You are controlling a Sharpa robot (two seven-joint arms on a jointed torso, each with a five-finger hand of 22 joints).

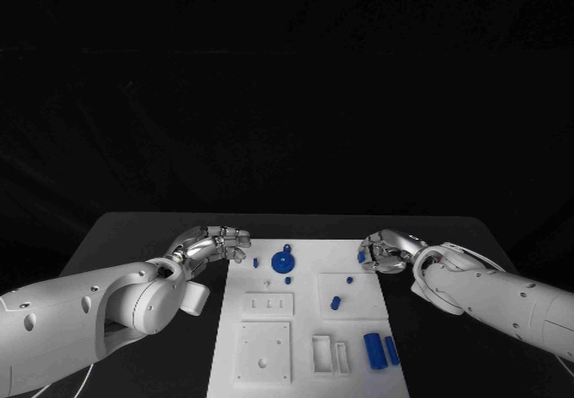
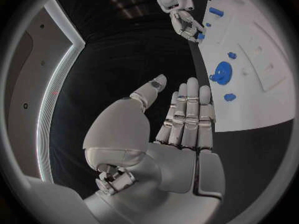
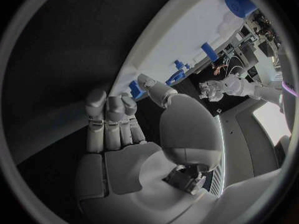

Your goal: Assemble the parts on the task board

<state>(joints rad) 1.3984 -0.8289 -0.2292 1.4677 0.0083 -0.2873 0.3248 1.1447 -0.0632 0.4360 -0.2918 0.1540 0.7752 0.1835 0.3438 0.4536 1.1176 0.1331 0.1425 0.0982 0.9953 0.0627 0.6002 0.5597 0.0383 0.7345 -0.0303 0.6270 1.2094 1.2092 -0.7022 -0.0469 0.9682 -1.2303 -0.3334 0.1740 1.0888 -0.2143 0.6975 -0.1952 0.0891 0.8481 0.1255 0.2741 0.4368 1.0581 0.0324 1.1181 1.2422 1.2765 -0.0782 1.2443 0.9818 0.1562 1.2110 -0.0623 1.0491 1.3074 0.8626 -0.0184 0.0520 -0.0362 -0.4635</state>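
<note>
The white task board [image 1: 313,332] lies in the middle of the black table [image 1: 143,236], running from the centre toward 6 o'clock in the head view. On its far part sits a blue gear-shaped part [image 1: 282,263], at about 11 o'clock on the board, with a small blue peg [image 1: 255,262] just beside it toward 9 o'clock. A short blue part [image 1: 336,303] stands near the board's middle, and 2 blue cylinders [image 1: 381,349] lie side by side at about 4 o'clock, near the board's right edge. Another small blue part [image 1: 362,257] sits at the far right corner, at 1 o'clock.

The right hand [image 1: 389,250] hovers at that corner, fingers curled and thumb apart, its fingertips [image 3: 102,102] close to the small blue part; I cannot tell whether they touch it.

The left hand [image 1: 216,245] is off the board's far left corner, at 10 o'clock, fingers [image 2: 190,109] extended together, thumb apart, holding nothing.
</note>
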